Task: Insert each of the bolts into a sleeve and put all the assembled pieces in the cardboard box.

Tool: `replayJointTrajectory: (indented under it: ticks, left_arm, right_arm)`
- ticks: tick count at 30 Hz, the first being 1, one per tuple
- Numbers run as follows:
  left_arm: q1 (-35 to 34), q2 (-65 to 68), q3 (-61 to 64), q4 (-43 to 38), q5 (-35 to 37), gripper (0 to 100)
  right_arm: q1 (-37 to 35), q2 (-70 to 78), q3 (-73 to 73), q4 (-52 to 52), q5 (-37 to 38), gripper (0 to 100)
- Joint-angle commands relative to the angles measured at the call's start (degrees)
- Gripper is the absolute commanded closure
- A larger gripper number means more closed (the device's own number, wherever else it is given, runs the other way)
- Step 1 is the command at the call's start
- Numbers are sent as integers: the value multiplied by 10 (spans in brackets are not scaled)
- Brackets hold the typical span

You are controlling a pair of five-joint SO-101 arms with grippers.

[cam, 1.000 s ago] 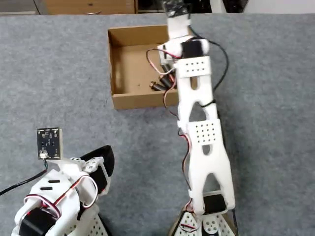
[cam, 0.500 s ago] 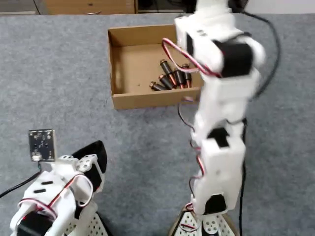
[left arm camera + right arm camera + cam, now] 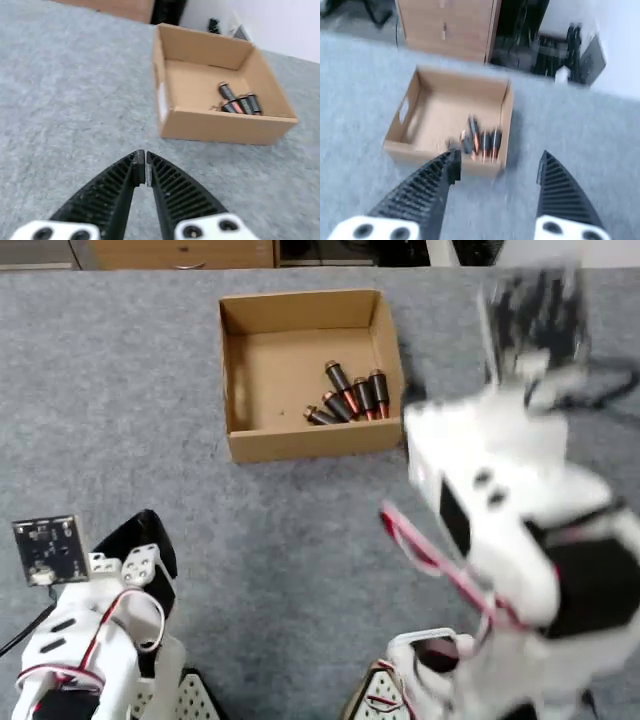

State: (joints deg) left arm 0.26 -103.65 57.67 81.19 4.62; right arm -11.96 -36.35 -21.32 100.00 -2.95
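Standing next to the rig right now. The cardboard box (image 3: 310,444) is sitting on the grey felt-covered table (image 3: 130,390), open side up, on the far side from both arms. The assembled pieces (image 3: 350,400) are already inside it: a little bunch of dark bolts with copper-coloured bands, lying side by side and touching, tucked in the corner nearest the right arm and close to the box's near wall. I can't get an exact count from here.

The left gripper (image 3: 145,159) has its two black ribbed fingers pressed together with nothing between them. It's held well above the felt, pointing toward the box (image 3: 220,127) but well short of it, and the pieces (image 3: 239,102) show over the near wall. The left arm (image 3: 90,640) is folded back at the near edge, with a small circuit board (image 3: 47,548) on its wrist.

The right gripper (image 3: 500,157) is spread wide and empty, held above the table on the near side of the box (image 3: 420,152), with the pieces (image 3: 480,137) in sight past its fingertips. A wooden cabinet (image 3: 445,25) stands behind the table.
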Motion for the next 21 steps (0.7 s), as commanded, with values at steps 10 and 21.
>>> replayJointTrajectory:
  ticks: [10, 21]
  left_arm:
    - [-32, -3, 185, -91, -3, 980]
    - [-32, -3, 391, -210, -3, 980]
  right_arm:
    - [105, -486, 777, -311, 7, 759]
    - [157, -738, 1127, -382, 8, 760]
